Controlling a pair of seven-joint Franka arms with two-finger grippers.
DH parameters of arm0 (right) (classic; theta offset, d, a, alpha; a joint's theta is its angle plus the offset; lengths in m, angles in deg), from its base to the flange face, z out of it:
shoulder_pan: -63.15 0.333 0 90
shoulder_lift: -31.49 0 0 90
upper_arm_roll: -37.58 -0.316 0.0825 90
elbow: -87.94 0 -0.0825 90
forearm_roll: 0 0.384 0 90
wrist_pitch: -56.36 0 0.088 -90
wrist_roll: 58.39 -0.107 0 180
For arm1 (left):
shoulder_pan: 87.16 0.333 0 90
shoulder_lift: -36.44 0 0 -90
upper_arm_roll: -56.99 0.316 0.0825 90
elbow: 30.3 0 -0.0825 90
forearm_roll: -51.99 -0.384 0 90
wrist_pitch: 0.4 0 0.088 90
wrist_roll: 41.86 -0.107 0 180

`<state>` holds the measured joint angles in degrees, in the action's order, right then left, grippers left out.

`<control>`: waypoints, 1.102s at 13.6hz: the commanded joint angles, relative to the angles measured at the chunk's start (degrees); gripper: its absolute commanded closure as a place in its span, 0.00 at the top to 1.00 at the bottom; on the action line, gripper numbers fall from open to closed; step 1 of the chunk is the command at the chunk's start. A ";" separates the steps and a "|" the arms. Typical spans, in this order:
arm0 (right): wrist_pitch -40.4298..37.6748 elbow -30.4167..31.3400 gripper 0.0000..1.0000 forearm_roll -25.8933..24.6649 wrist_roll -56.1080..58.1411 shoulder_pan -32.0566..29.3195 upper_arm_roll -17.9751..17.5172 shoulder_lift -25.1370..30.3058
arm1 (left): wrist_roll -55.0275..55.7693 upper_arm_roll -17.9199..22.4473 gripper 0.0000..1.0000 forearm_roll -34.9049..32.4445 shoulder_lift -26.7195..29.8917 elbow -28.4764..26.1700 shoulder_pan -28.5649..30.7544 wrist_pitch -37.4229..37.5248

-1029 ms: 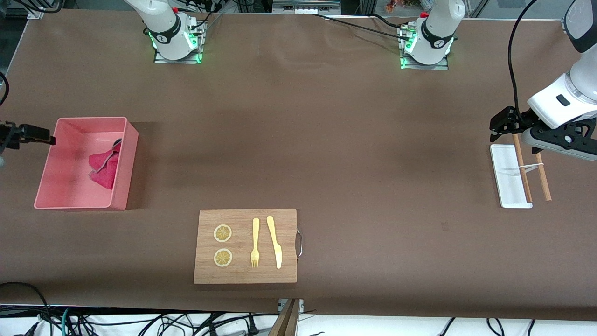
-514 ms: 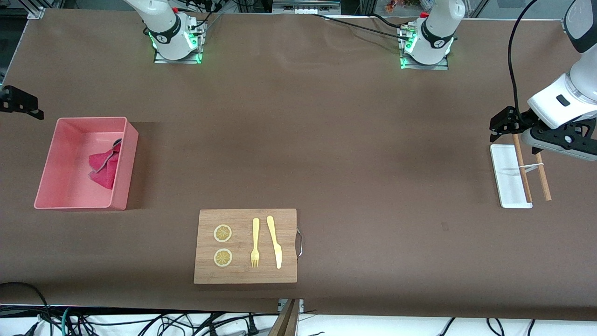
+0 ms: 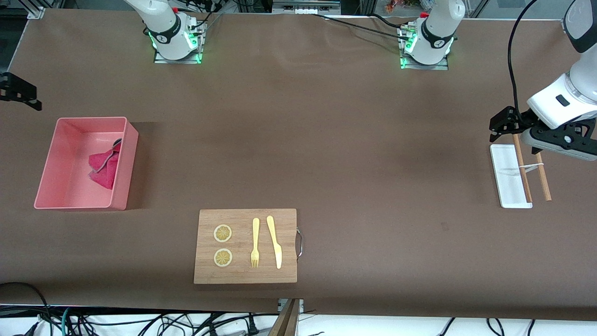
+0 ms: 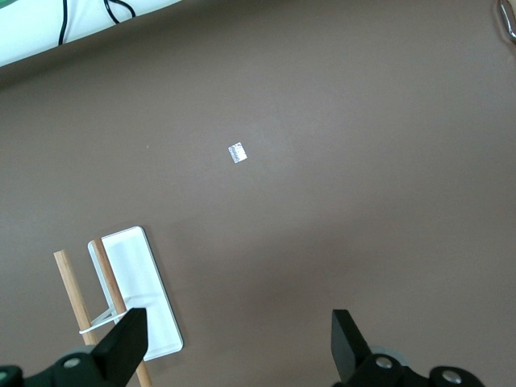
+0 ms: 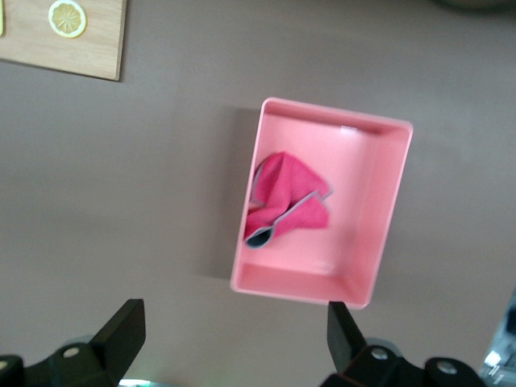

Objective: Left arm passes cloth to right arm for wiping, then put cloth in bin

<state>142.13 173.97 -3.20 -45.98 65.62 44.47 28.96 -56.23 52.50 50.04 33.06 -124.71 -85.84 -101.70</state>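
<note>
The magenta-red cloth (image 3: pixel 105 168) lies crumpled inside the salmon-pink bin (image 3: pixel 65 184) at the right arm's end of the table, its grey edging showing. In the right wrist view the cloth (image 5: pixel 282 197) lies in the bin (image 5: pixel 367 210) against one long wall. My right gripper (image 3: pixel 21 93) is open and empty, over the table's edge beside the bin; in its wrist view the gripper (image 5: pixel 234 339) is off the bin. My left gripper (image 3: pixel 501 125) is open and empty over the white tray (image 3: pixel 506 179); it also shows in the left wrist view (image 4: pixel 235 343).
A wooden board (image 3: pixel 246 246) with two lemon slices, a yellow fork (image 3: pixel 255 242) and a yellow knife (image 3: pixel 274 241) lies near the front camera. Two wooden sticks (image 3: pixel 541 175) lie along one long side of the white tray (image 4: pixel 137 282) at the left arm's end.
My right gripper has drawn away from the bin's end wall, up and off toward the table's edge. The cloth stays in the bin. The left arm has not moved.
</note>
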 commanded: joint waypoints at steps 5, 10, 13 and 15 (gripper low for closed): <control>-4.65 0.81 1.00 -0.32 -8.20 -1.06 -3.56 1.65 | -1.02 -0.08 1.00 -0.95 -0.66 1.16 -0.01 0.05; -5.61 0.63 1.00 0.99 -8.29 -0.98 -3.30 1.22 | -1.02 -0.08 1.00 -0.86 -0.84 1.24 0.08 0.14; -5.61 0.37 1.00 1.52 -8.20 -0.89 -3.20 1.13 | -1.02 -0.08 1.00 -0.95 -0.84 1.24 0.26 0.14; -5.61 0.37 1.00 1.44 -8.11 -0.98 -3.20 1.13 | -1.02 0.01 1.00 -0.95 -0.84 1.24 0.26 0.14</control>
